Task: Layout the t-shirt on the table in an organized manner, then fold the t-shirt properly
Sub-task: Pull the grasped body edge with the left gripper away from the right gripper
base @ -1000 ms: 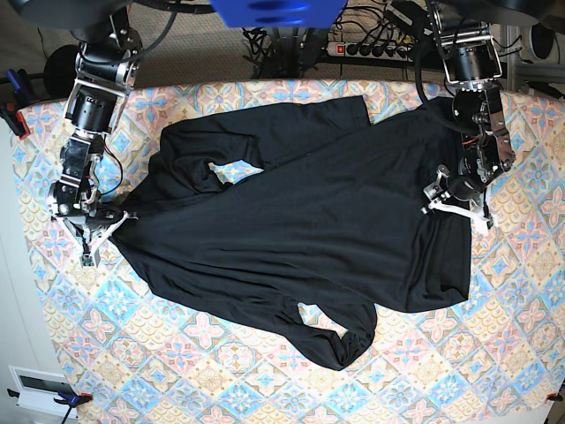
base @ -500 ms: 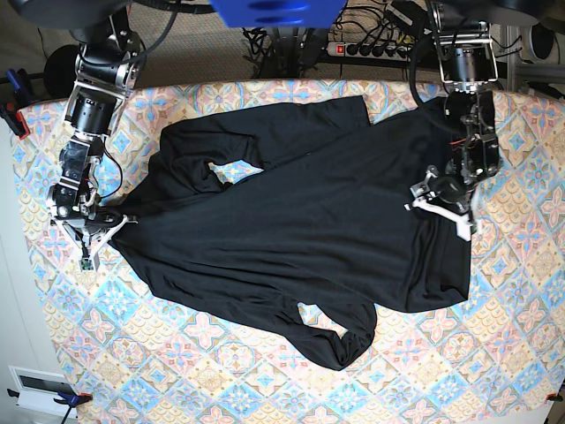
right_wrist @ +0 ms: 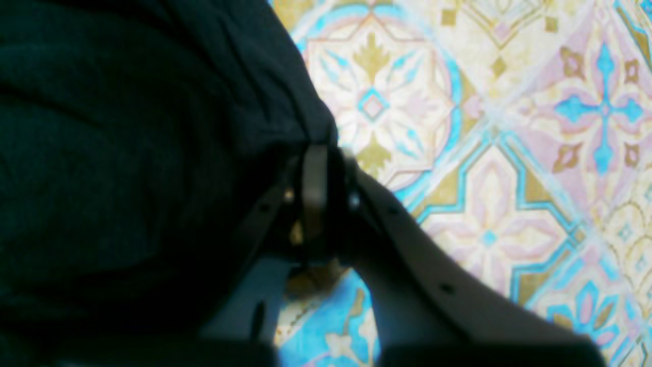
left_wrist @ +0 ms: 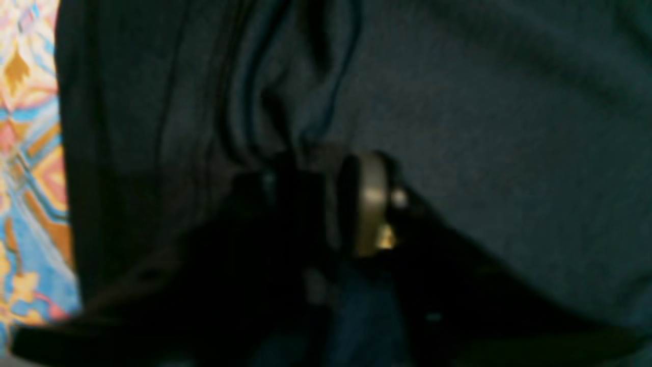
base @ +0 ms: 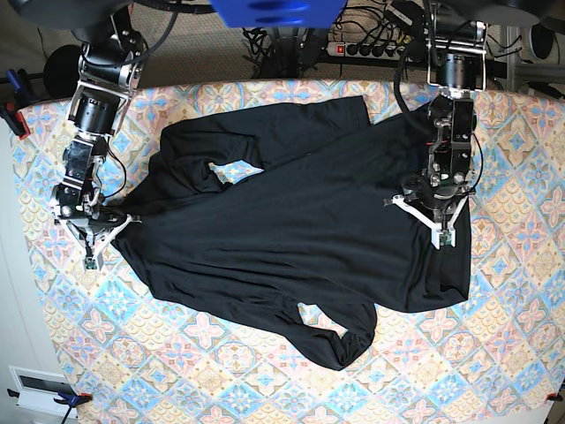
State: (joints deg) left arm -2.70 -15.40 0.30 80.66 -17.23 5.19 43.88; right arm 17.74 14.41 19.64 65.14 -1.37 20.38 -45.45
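We see the t-shirt point(base: 291, 238) spread rumpled over the middle of the table point(base: 494, 353). Our right gripper point(base: 104, 231) pinches its edge near the table's left edge. Our left gripper point(base: 424, 212) presses into the fabric toward the right edge, closing on a fold.

A white power strip point(base: 375, 49) lies on the floor at the far side, with black plugs in its sockets and a tangle of dark cables point(base: 265, 40) to its left. A blue panel point(base: 278, 11) sits at the far edge, in the middle. The floor point(base: 194, 53) there is grey-brown carpet. At the near left corner a white box point(base: 40, 389) with a dark slot stands beside a small clamp point(base: 72, 399). Another clamp point(base: 16, 115), with red and blue parts, grips the far left edge.
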